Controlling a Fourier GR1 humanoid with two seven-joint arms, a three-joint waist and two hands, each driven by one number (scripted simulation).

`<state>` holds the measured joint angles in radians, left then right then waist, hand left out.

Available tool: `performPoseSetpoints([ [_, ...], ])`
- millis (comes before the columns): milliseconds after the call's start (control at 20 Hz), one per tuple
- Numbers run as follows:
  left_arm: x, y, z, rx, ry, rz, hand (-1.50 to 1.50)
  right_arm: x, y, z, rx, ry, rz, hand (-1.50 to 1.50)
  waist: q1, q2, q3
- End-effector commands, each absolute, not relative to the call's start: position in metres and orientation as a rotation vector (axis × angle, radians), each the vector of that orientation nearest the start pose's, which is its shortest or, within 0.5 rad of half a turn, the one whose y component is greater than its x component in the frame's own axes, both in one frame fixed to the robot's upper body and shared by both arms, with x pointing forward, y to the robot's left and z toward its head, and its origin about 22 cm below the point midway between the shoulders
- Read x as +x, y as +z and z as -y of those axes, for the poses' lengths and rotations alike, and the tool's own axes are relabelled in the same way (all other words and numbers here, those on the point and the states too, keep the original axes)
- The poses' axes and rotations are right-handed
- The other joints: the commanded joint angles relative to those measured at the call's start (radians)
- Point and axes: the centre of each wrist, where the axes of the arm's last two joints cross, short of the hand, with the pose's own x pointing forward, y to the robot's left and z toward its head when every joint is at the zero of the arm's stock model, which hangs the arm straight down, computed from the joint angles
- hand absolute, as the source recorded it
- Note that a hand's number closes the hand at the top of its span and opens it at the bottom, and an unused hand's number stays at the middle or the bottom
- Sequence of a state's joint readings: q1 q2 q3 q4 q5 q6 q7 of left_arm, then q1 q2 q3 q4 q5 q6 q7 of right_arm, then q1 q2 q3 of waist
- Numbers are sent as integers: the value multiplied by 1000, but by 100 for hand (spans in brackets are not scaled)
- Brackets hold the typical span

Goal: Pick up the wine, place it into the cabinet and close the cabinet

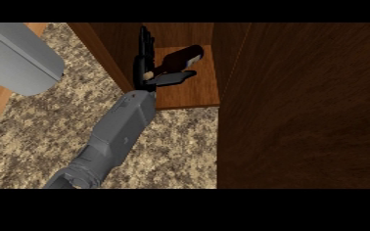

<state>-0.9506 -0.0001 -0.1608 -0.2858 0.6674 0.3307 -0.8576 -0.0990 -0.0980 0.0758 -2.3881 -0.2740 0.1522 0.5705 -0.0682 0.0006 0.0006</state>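
Wooden cabinet (196, 94) holds wine (185, 57) beside seemingly straight fingers (145, 49).

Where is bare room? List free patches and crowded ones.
Free: speckled stone counter between the grey forearm and the dark wooden cabinet door, and left of the forearm. Crowded: the light wooden cabinet shelf, taken by the black left hand and brown wine bottle.

Left hand (144, 74) reaches into the open cabinet (289, 103), fingers straight. Wine bottle (185, 57) lies tilted on the shelf (202, 89), between fingers and thumb
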Motion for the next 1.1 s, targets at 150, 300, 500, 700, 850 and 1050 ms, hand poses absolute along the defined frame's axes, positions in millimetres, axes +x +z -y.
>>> performPoseSetpoints([
  [150,357,-39,-95,-31,226,1848,-150,172,208,222,330,313,1906,-150,29,-1,-1],
  [300,333,-38,-81,-41,213,1853,-150,150,199,226,292,308,1893,-150,59,-8,0],
  [500,311,-22,-56,-41,219,1851,-150,147,206,227,306,325,1915,-150,56,-5,0],
  [700,272,-23,-42,-24,208,1888,-150,146,203,230,276,295,1917,-150,62,-5,0],
  [850,254,-23,-52,-77,218,1891,-150,145,210,230,273,299,1897,-150,71,-5,-1],
  [1050,234,0,-48,-91,263,1908,-150,142,207,247,262,286,1929,-150,69,-6,0],
])
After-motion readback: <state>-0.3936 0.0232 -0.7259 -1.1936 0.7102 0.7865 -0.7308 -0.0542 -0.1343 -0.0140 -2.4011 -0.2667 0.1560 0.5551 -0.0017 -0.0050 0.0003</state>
